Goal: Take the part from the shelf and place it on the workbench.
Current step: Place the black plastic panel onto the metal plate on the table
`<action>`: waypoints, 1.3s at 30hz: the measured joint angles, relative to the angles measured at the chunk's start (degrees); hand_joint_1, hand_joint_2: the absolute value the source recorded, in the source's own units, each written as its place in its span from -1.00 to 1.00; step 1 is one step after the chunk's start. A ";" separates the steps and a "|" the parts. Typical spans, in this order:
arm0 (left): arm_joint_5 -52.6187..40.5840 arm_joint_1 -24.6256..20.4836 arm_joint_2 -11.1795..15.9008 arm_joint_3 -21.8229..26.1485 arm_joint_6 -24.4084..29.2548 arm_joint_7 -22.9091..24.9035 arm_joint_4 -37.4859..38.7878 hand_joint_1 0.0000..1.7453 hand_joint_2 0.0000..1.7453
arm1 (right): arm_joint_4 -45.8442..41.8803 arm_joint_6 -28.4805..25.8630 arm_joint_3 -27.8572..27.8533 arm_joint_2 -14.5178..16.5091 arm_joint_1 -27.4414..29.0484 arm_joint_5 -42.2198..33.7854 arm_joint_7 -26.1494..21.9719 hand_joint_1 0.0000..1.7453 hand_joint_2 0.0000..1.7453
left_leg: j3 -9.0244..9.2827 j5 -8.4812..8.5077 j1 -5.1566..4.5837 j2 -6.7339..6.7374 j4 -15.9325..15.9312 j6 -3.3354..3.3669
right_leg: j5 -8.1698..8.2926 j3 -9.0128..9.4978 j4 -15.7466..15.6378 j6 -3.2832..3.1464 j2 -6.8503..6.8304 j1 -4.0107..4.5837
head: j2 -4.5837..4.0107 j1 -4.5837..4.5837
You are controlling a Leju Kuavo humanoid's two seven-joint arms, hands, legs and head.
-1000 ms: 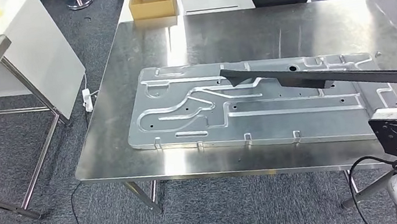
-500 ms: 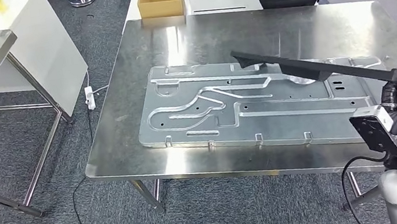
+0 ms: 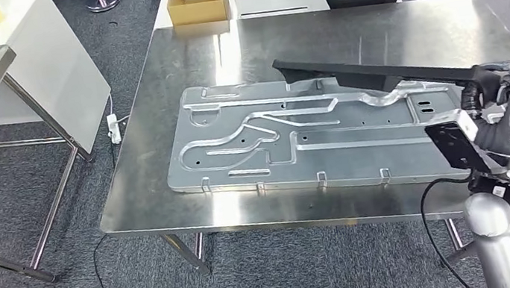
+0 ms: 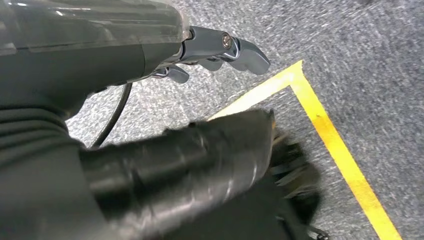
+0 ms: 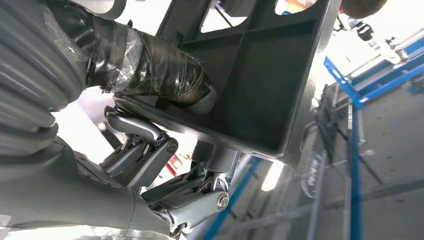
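The head view shows the steel workbench [image 3: 192, 198] bearing a stamped metal panel [image 3: 254, 155]; above it the long black part [image 3: 370, 75] is grasped by the right hand [image 3: 505, 97]. The right wrist view shows its ribbed underside. The left hand [image 4: 220, 50] hangs over carpet, fingers open, holding nothing.

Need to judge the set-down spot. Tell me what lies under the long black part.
Under the black part, held by the right hand, lies the stamped metal panel on the steel workbench. The strip of panel directly beneath it is hidden.
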 joint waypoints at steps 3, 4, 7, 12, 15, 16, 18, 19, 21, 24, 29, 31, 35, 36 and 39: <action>0.03 -0.16 0.00 -0.05 -0.02 0.03 0.00 -1.00 -1.00 | 0.73 0.11 1.43 0.29 -0.86 2.12 0.60 0.44 1.00 | 1.03 0.34 -0.22 -0.10 -2.65 0.52 | 0.16 -0.01 -0.28 0.89 0.00 0.16 | 0.00 0.01; 0.08 -0.14 -0.03 -0.06 -0.03 0.03 0.00 -1.00 -1.00 | 0.99 0.30 1.90 0.33 -1.03 3.03 0.83 0.39 1.00 | 1.16 0.54 -0.12 -0.09 -2.97 0.82 | 0.09 0.02 -0.31 1.21 -0.03 0.10 | 0.00 0.02; 0.44 -0.15 -0.16 -0.05 -0.01 0.02 0.00 -1.00 -1.00 | 2.02 1.48 3.11 0.32 -1.34 5.22 1.43 -0.47 1.00 | 1.78 1.11 0.14 0.03 -4.09 1.87 | -2.75 -1.96 4.17 1.79 -0.05 0.04 | 0.00 0.09; 1.05 0.20 -0.20 -0.02 0.01 0.01 0.00 -1.00 -1.00 | 5.48 4.84 4.54 -0.39 0.17 8.36 2.16 -1.00 1.00 | 1.89 0.72 -0.10 -0.01 -3.72 2.27 | -4.43 -6.66 12.88 2.18 -0.05 0.07 | 0.00 0.11; 1.19 0.34 -0.20 -0.01 0.03 -0.14 0.00 -1.00 -1.00 | 7.21 6.15 4.88 -1.58 0.79 9.94 2.71 -1.00 1.00 | 1.74 -0.01 -0.27 -0.20 -2.72 1.80 | 0.06 -1.90 2.95 1.66 -0.07 0.25 | 0.00 0.10; 1.23 0.36 -0.19 0.00 0.07 -0.20 0.00 -1.00 -1.00 | 7.64 6.28 4.89 -1.90 0.97 10.16 2.81 -1.00 1.00 | 1.64 -0.18 -0.37 -0.22 -2.46 1.56 | 0.40 -1.07 1.17 1.42 -0.05 0.40 | 0.00 0.08; 1.37 0.42 -0.16 0.01 0.17 -0.25 0.00 -1.00 -1.00 | 8.25 6.34 4.90 -2.39 1.55 10.32 2.94 -1.00 1.00 | 1.54 -0.31 -0.48 -0.25 -2.30 1.10 | 0.24 -0.89 0.51 0.90 0.07 0.62 | 0.00 0.04; 1.49 0.43 -0.14 0.02 0.23 -0.26 0.00 -1.00 -1.00 | 8.42 6.29 4.90 -2.59 1.93 10.36 2.98 -1.00 1.00 | 1.52 -0.44 -0.44 -0.22 -2.31 0.85 | 0.30 -0.86 0.40 0.61 0.08 0.52 | 0.00 0.04; 1.72 0.43 -0.09 0.03 0.36 -0.30 0.00 -1.00 -1.00 | 8.57 5.94 4.90 -2.88 2.57 10.34 2.99 -1.00 1.00 | 0.86 -1.89 -0.33 -0.11 -0.59 0.18 | 0.43 -0.70 0.11 -0.05 0.09 0.26 | 0.00 -0.01; 1.90 0.53 -0.08 0.05 0.62 -0.32 0.00 -1.00 -1.00 | 8.40 4.87 4.77 -3.01 3.81 9.72 2.87 -1.00 1.00 | -3.49 -6.85 0.03 0.01 9.11 -0.62 | 0.44 -0.61 -0.02 -0.64 -0.05 0.23 | 0.00 -0.08; 2.27 0.95 -0.01 0.15 0.95 -0.35 0.00 -1.00 -1.00 | 6.54 3.62 3.15 -3.02 6.46 6.35 2.01 -1.00 1.00 | -1.83 -2.59 0.20 0.00 5.04 -0.34 | 0.29 -0.36 0.04 -0.50 0.01 0.20 | 0.00 -0.07; 2.50 0.94 0.04 0.19 1.01 -0.43 0.00 -1.00 -1.00 | 5.43 3.84 1.84 -3.08 7.21 3.91 1.51 -1.00 1.00 | 1.10 -0.52 -0.02 -0.03 -1.12 0.18 | 0.23 -0.32 0.05 -0.04 0.07 0.31 | 0.00 -0.07; 3.12 1.29 0.12 0.30 1.22 -0.72 0.00 -1.00 -1.00 | 3.26 6.22 -0.87 -3.60 8.87 -0.57 0.51 -1.00 1.00 | 2.03 -0.04 -0.20 -0.05 -3.04 1.18 | 0.24 -0.18 -0.16 1.28 0.08 0.27 | 0.00 -0.05; 3.28 1.37 0.14 0.34 1.30 -0.83 0.00 -1.00 -1.00 | 2.66 7.45 -1.53 -4.00 9.34 -1.73 0.25 -1.00 1.00 | 2.24 0.20 -0.11 -0.01 -3.45 1.60 | -0.45 -0.47 0.68 1.50 0.08 0.24 | 0.00 -0.04; 3.90 1.52 0.19 0.67 1.56 -1.25 0.00 -1.00 -1.00 | 1.27 11.87 -3.29 -5.62 11.41 -4.89 -0.33 -1.00 1.00 | 2.51 0.46 -0.08 0.06 -3.94 2.43 | -5.42 -4.44 9.61 1.84 0.06 0.22 | 0.00 0.02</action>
